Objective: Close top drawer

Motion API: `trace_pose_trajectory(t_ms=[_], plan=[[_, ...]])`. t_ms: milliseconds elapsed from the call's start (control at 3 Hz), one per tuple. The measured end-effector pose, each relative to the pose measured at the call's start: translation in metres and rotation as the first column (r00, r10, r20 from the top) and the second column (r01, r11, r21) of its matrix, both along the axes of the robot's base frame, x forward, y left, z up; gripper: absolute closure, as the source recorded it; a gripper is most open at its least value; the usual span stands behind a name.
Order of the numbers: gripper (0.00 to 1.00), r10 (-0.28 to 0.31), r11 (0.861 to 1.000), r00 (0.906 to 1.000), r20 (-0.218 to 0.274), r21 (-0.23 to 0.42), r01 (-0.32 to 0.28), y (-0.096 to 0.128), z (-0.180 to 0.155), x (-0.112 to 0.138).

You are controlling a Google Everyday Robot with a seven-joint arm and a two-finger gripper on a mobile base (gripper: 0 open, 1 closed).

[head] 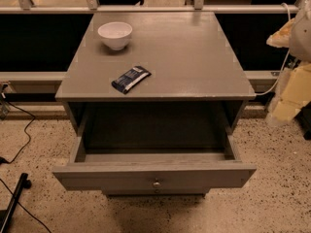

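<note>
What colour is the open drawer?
The top drawer is grey, camera view; the claw hangs at right edge.

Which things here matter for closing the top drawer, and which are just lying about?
Job in hand:
top drawer, pulled open
knob on its front
gripper, at the right edge, apart from the drawer

Lying about:
white bowl on the cabinet top
dark packet on the same top

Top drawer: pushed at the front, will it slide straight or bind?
The top drawer looks rigid wood and empty, so probably light. It is wide, so pushing off-centre may skew it; near the knob seems safest. The end effector hangs at the right edge.
</note>
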State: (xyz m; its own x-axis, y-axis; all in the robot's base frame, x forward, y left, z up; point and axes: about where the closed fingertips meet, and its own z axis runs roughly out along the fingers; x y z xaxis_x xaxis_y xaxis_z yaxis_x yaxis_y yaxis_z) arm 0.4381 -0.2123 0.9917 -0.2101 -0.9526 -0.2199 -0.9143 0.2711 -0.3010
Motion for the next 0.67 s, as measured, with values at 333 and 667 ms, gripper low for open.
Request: trace_pose_trajectory(t_ms=[333,667], plan=[[0.0,0.0,1.0,1.0,0.0,0.0,0.0,0.0,0.0,0.0],[0.0,0.029,0.999,0.9996,-0.001,0.036,-0.029,0.013,-0.03,0.005]])
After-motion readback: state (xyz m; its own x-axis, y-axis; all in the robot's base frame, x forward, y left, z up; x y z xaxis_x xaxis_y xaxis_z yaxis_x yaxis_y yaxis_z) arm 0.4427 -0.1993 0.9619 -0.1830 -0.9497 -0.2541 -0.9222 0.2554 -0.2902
